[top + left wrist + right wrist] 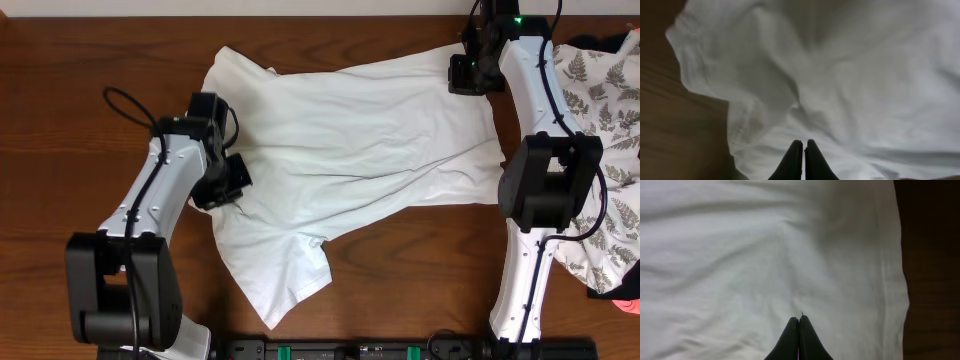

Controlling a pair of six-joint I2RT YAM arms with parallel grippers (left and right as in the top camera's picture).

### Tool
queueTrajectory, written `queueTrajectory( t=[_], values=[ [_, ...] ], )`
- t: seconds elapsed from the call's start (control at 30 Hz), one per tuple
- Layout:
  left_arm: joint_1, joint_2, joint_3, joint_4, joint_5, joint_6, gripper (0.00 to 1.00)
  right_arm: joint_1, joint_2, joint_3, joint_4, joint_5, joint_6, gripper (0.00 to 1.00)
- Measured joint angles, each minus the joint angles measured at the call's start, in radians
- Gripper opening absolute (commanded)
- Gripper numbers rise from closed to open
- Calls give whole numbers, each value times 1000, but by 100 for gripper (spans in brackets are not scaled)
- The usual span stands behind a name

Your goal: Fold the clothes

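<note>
The T-shirt [360, 140] lies flat across the table [60, 150], its long axis running from 9 o'clock to 3 o'clock in the overhead view, sleeves toward 9. My left pincer [232, 180] sits on the 9 o'clock edge between the sleeves, so the cloth spreads toward 3 from it. My right pincer [465, 72] is at the 2 o'clock hem corner. Both have their fingers pressed together, tips above the fabric, and I cannot tell whether cloth is caught. I judge the left is nearer for the lower sleeve at 7 o'clock
</note>
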Motion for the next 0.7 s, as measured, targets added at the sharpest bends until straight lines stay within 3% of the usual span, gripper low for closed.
queueTrajectory(
  t=[0.4,0.7],
  values=[
    [0,3,-105,97,-9,-8,7,-1,0,0,-138,0,0,2],
    [13,4,-146,108,-121,-7,12,-27,0,0,-231,3,0,5]
  ],
)
